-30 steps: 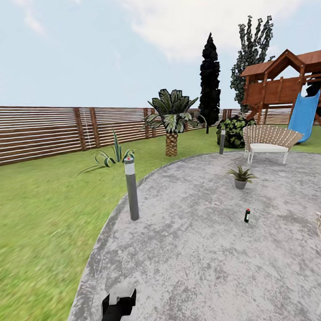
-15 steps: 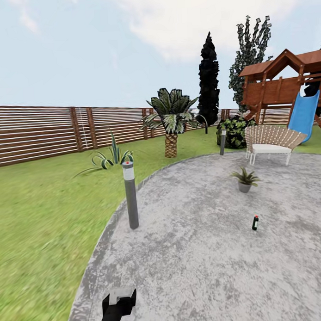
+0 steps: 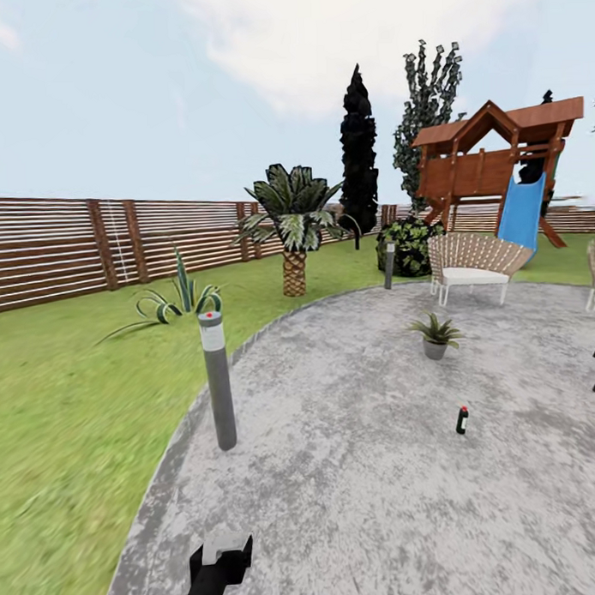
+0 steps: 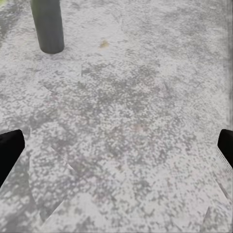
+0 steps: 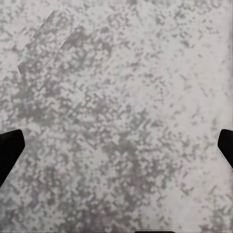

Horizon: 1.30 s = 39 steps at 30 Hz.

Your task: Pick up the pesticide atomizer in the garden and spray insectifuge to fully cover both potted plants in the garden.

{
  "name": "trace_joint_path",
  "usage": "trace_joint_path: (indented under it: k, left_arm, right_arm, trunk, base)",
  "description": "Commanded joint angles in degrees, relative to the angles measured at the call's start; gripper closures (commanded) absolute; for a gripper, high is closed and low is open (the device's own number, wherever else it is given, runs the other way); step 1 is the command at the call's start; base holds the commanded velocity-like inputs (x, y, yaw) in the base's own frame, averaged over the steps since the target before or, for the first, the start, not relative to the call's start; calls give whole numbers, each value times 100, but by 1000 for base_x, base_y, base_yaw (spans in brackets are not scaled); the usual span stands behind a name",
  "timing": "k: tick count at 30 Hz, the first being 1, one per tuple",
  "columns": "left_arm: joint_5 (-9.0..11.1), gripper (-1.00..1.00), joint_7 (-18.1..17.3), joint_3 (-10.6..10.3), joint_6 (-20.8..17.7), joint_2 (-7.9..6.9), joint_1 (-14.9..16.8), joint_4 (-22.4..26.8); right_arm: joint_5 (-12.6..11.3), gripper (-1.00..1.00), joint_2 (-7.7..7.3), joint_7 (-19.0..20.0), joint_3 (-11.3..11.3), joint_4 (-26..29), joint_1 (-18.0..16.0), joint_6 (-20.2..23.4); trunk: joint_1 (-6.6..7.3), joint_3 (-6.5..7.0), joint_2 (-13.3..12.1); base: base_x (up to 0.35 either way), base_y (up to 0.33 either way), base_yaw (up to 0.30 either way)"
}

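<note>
Hanging over bare mottled paving, my left jaws (image 4: 116,145) stand wide, their two dark tips at opposite edges of the left wrist view with nothing between them. My right jaws (image 5: 116,150) are spread just as wide above the same grey stone, holding nothing.

The left wrist camera catches the foot of a grey bollard lamp (image 4: 47,25) standing on the patio ahead of the jaws. From the head camera that lamp (image 3: 217,382) shows whole, red dot on top, planted near the patio's edge where it meets the lawn (image 3: 62,443). Part of my left arm (image 3: 217,570) pokes in at the bottom of that view.

The pesticide atomizer (image 3: 462,419) stands upright on the patio (image 3: 355,467), well apart from me, ahead and to my right. Beyond it one potted plant (image 3: 435,335) sits on the paving. Nothing stands between me and the bottle; the lamp is off to the left of that line.

Farther out: a wicker seat (image 3: 472,264), a second bollard lamp (image 3: 389,265), a palm (image 3: 292,225), a spiky unpotted plant (image 3: 173,300), the slatted fence (image 3: 64,246), and a wooden play tower with a blue slide (image 3: 522,212).
</note>
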State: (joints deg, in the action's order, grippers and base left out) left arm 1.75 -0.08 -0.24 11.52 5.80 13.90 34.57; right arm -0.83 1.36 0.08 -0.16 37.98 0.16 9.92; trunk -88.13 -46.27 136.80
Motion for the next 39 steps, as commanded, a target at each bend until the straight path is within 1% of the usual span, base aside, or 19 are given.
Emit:
trace_joint_path:
  k: [1, 19, 39]
  left_arm:
    - [18, -100, -1, -3, 17, 0, 1, -3]
    - [18, -100, -1, -3, 17, 0, -1, -3]
    - [18, -100, -1, -3, 17, 0, 2, -3]
  right_arm:
    - [-7, -100, 1, 1, -2, 16, 2, 36]
    - [-12, -100, -3, 1, -2, 16, 2, 36]
    - [-11, -100, -3, 1, -2, 17, 2, 36]
  trunk:
    - [-3, -3, 2]
    - [-3, 42, 2]
    - [-3, 93, 2]
  base:
    - [335, 101, -257]
    - [322, 108, -257]
    - [170, 160, -257]
